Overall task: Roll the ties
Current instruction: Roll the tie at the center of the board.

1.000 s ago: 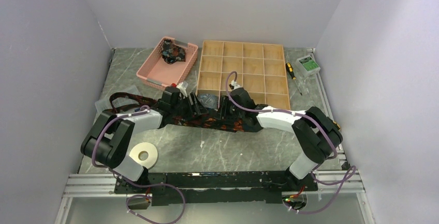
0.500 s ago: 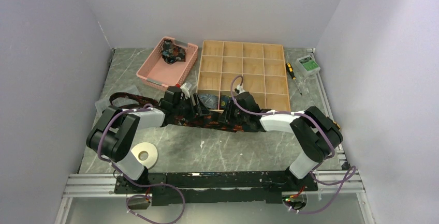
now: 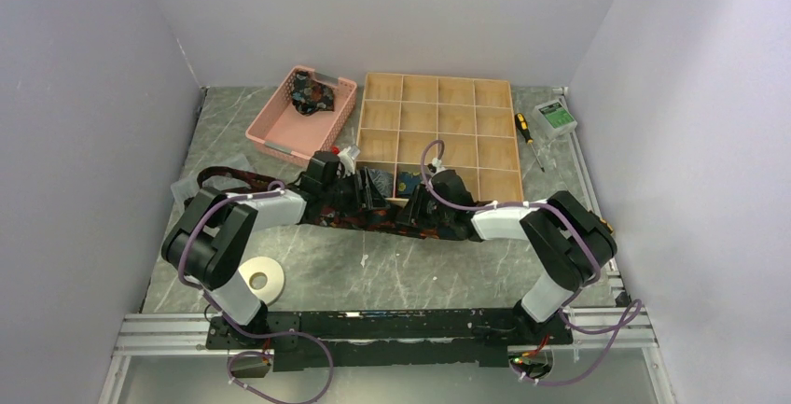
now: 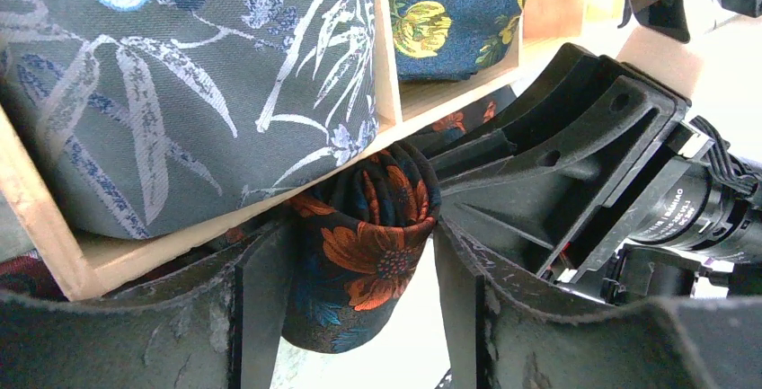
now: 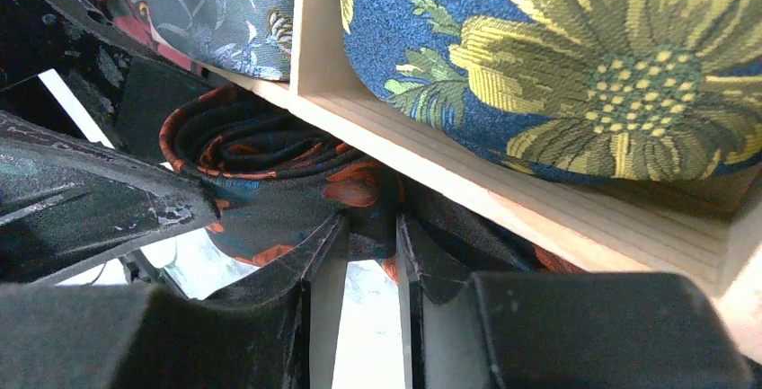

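— Where is the orange-flowered tie [image 4: 368, 254]?
— Your left gripper [image 4: 359, 232] clasps its rolled end, fingers fairly wide, just beside the wooden tray [image 3: 438, 105]. Your right gripper [image 5: 370, 223] pinches its loose fabric, fingers narrow.
— And the containers?
— The pink basket [image 3: 270, 129] holds a dark bundled tie [image 3: 311, 98]. Adjacent front tray cells hold a grey-blue tie [image 4: 180, 92] and a yellow-flowered tie [image 5: 584, 66].

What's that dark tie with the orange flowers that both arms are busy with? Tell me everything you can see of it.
The orange-flowered tie looks like woven dark fabric with orange blooms and blue touches. One end is wound into a tight roll, held between the left gripper's fingers just in front of the wooden tray's front wall. The right gripper pinches fabric beside the roll. The rest lies flat on the table beneath the arms.
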Controlling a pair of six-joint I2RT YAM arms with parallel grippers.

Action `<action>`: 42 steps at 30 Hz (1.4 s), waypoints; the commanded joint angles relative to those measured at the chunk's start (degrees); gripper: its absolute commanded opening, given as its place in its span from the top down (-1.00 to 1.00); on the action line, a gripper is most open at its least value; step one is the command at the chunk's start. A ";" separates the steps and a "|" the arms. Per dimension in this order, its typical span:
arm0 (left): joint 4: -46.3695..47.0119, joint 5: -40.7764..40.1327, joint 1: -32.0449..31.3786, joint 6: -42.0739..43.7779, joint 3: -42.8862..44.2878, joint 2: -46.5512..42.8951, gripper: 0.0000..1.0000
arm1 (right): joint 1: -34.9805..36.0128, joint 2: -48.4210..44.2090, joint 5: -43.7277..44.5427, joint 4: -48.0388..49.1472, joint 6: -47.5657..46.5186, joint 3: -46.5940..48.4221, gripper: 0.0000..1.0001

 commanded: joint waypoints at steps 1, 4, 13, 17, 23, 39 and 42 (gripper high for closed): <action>0.28 2.41 -1.47 1.84 1.22 0.41 -0.24 | -0.70 1.69 -2.22 1.60 1.09 -1.62 0.40; -0.45 1.87 -1.43 2.56 0.33 -0.93 -0.32 | -1.45 1.96 -3.87 2.98 2.02 -1.98 0.40; -2.51 0.62 -1.33 6.38 -0.61 -3.10 -0.38 | -2.01 2.24 -5.75 3.47 2.41 -1.50 0.40; -3.38 1.41 -1.46 7.28 0.14 -0.99 -0.30 | -2.38 2.70 -6.64 4.26 2.89 -1.78 0.40; -3.68 0.41 -1.74 7.50 -0.58 -0.81 -0.15 | -2.62 3.30 -7.12 4.60 2.95 -1.46 0.41; -42.13 -23.19 -9.20 12.12 20.57 2.22 0.94 | -2.50 -6.34 -0.73 -5.31 -0.62 -0.89 -0.02; -53.45 -31.73 -11.34 11.60 28.34 6.54 0.94 | -2.48 -12.04 1.96 -9.20 -1.39 -1.69 -0.11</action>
